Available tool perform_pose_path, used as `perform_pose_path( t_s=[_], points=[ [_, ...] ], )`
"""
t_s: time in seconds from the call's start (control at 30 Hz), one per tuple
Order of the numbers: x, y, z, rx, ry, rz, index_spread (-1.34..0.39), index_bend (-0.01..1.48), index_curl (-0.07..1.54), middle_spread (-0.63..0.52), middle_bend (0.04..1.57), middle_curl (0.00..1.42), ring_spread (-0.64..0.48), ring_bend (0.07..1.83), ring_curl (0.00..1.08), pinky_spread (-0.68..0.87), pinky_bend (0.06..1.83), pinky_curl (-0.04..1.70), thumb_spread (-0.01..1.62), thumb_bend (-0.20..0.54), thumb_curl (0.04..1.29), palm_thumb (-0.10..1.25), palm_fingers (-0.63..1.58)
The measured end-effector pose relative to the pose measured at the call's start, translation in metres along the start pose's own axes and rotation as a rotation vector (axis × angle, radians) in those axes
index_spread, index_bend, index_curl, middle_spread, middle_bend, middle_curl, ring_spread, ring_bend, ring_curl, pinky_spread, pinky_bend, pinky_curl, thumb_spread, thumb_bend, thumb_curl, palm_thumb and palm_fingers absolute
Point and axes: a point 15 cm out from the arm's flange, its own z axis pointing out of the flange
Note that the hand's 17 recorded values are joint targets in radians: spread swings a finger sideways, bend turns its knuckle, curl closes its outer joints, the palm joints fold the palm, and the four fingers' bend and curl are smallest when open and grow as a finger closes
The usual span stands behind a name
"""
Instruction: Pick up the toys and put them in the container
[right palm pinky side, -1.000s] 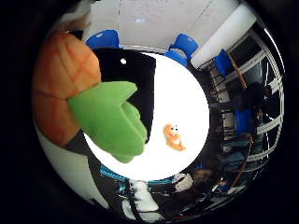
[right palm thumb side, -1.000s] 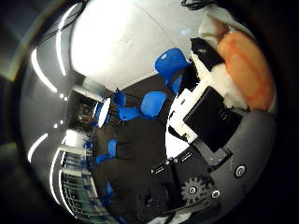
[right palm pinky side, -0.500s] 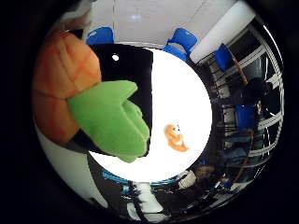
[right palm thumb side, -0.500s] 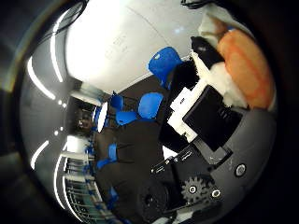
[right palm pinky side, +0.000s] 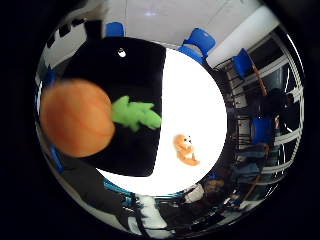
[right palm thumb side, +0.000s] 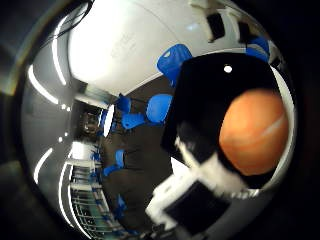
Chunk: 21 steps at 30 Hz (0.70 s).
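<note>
Two palm views, and the biggest thing in them is the white round tabletop (right palm pinky side: 200, 110), spread wide under the hand, so the palm looks down on it from well above. Next in size, the black container (right palm pinky side: 135, 70) sits on that tabletop, a dark square shape with a small bright spot near its far edge. Over its dark area shows the orange toy (right palm pinky side: 75, 122), round, ribbed like a pumpkin, with a green leafy top (right palm pinky side: 136, 113) sticking out toward the white surface. It looks large in both views, so it is near the palm, between the cameras and the container; whether it touches the container's floor cannot be told. In the thumb side view, white and black parts of the hand (right palm thumb side: 197, 187) reach in just beside the orange ball, not wrapped around it; from these parts alone I cannot tell whether the fingers are straight or curled. Smaller now: blue chairs (right palm thumb side: 172, 60) stand around the tabletop on the dark floor. Smallest of all, a little orange toy figure (right palm pinky side: 185, 149) lies out on the bare white tabletop, just beside the container's edge and clear of it, well apart from the hand.
</note>
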Motion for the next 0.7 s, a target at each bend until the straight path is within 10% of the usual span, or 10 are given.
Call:
perform_pose_path(
  t_s=[0.2, 0.7],
  points=[
    [0.021, 0.011, -0.010, -0.014, 0.010, -0.014, -0.49, 0.17, 0.43, -0.08, 0.50, 0.48, 0.19, 0.44, 0.30, 0.54, 0.50, 0.60, 1.21, -0.019, 0.39, 0.54, 0.18],
    [0.160, 0.155, -0.092, -0.227, 0.150, 0.164, -0.39, 0.15, 0.30, 0.03, 0.27, 0.35, 0.21, 0.41, 0.25, 0.54, 0.46, 0.44, 1.19, -0.023, 0.33, 0.50, 0.21]
  ],
)
